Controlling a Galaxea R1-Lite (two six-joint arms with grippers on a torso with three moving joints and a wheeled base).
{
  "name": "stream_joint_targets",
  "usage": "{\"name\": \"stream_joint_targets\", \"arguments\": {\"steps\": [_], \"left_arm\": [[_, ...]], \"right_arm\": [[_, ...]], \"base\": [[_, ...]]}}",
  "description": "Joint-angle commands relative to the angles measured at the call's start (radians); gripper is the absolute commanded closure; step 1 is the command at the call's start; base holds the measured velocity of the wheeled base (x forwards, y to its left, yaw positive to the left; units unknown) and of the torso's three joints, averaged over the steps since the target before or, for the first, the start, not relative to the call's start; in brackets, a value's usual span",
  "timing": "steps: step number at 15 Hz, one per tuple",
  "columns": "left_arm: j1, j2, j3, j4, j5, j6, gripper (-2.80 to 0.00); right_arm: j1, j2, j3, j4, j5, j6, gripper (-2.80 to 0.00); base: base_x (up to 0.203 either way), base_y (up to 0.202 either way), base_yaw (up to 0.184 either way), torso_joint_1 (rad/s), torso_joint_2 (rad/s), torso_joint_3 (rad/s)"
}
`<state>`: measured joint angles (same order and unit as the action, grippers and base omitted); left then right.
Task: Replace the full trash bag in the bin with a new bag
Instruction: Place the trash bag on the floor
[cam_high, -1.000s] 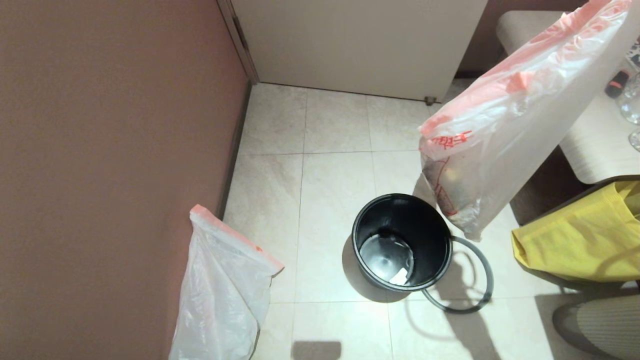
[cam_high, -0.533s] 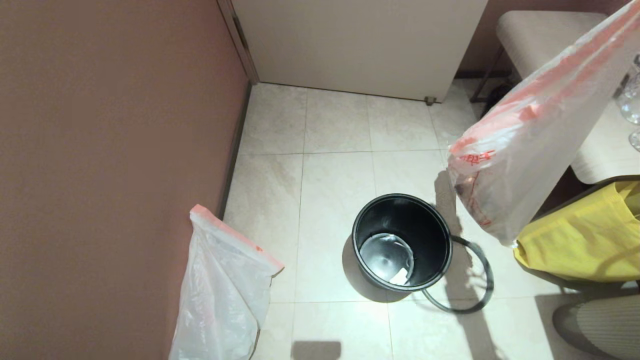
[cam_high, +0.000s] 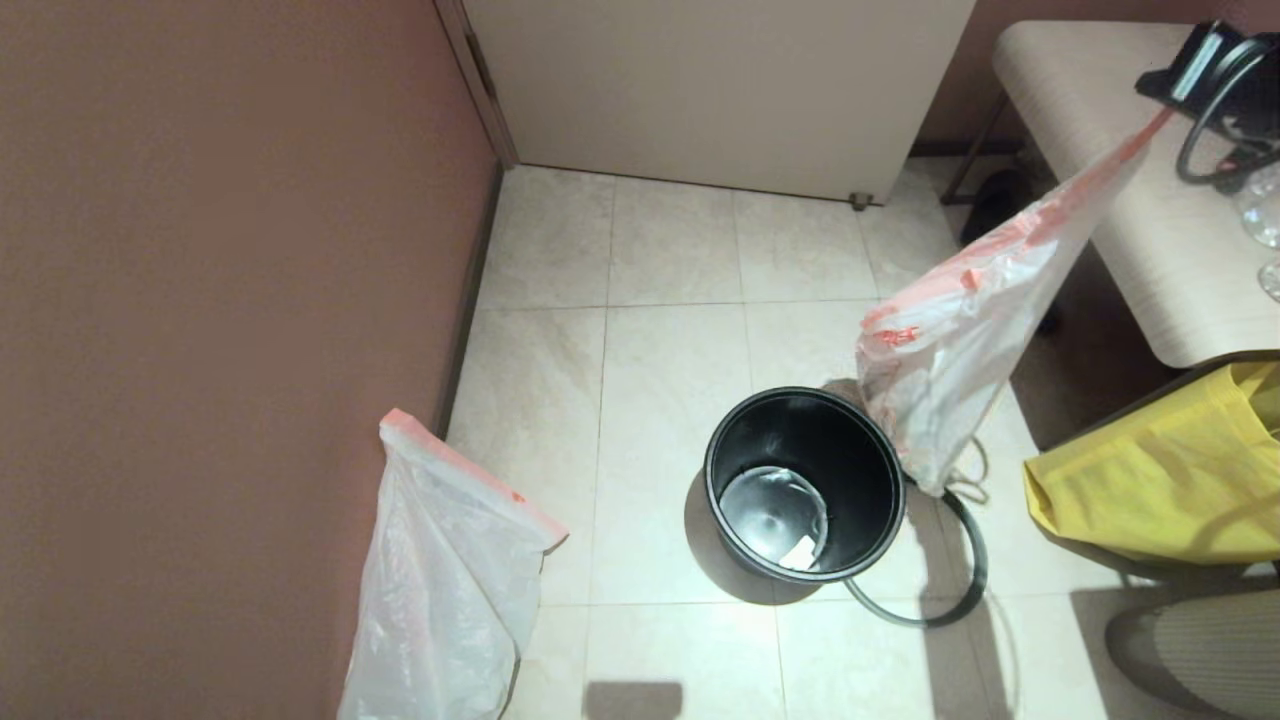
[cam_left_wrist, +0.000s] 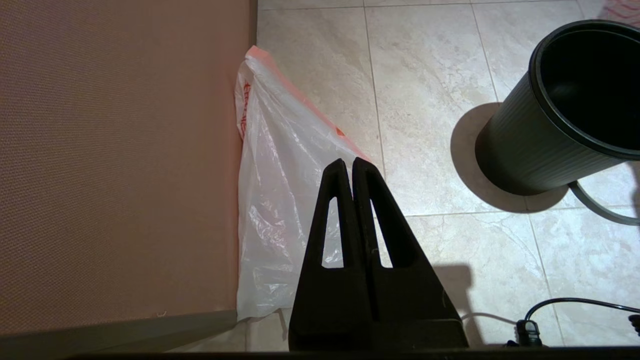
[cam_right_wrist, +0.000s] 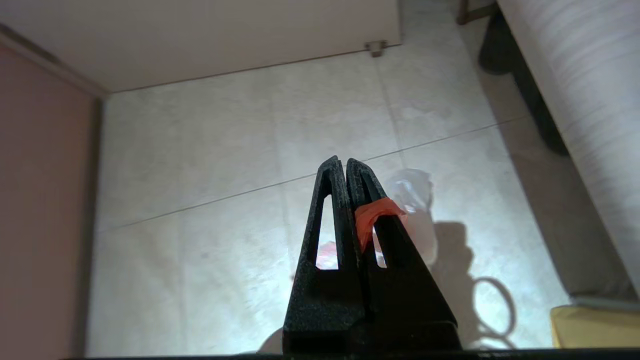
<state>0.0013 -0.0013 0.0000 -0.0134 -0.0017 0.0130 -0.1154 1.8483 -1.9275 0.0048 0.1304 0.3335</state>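
The full trash bag (cam_high: 950, 370), thin white plastic with a pink-red hem, hangs from my right gripper (cam_high: 1160, 108), which is shut on the hem's corner. The red hem (cam_right_wrist: 374, 215) is pinched between the closed fingers of this gripper (cam_right_wrist: 340, 162), and something clear shows through the plastic below. The bag's lower tip hangs just right of the black bin (cam_high: 805, 480), over the grey hoop (cam_high: 960, 590). The bin is empty apart from a white scrap. The new bag (cam_high: 450, 580) leans limp against the wall. My left gripper (cam_left_wrist: 346, 162) hovers above it, shut and empty.
A brown wall (cam_high: 230, 300) runs along the left and a white door (cam_high: 720, 90) stands at the back. A pale table (cam_high: 1130, 230) with glassware (cam_high: 1262, 205) is on the right, with a big yellow bag (cam_high: 1160, 470) below it. A cable's shadow lies on the tiles.
The hanging bag has swung right, then dropped lower and back toward the bin's right rim. My right gripper has come into the head view at top right. The left bag and the bin stayed put.
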Motion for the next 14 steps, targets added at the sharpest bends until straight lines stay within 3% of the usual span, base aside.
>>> {"name": "stream_joint_targets", "arguments": {"steps": [1,12,13,14], "left_arm": [[0.000,0.001,0.000,0.000,0.000,0.001,0.00],[0.000,0.001,0.000,0.000,0.000,0.001,0.00],[0.000,0.001,0.000,0.000,0.000,0.001,0.00],[0.000,0.001,0.000,0.000,0.000,0.000,0.00]], "right_arm": [[-0.031,0.151,-0.022,-0.050,0.003,-0.008,0.00],[-0.047,0.556,-0.045,-0.160,0.041,-0.097,0.00],[-0.039,0.569,-0.045,-0.164,0.040,-0.099,-2.80],[-0.036,0.569,-0.045,-0.163,0.040,-0.099,-2.80]], "base": [[0.000,0.000,0.000,0.000,0.00,0.000],[0.000,0.000,0.000,0.000,0.00,0.000],[0.000,0.000,0.000,0.000,0.00,0.000],[0.000,0.000,0.000,0.000,0.00,0.000]]}}
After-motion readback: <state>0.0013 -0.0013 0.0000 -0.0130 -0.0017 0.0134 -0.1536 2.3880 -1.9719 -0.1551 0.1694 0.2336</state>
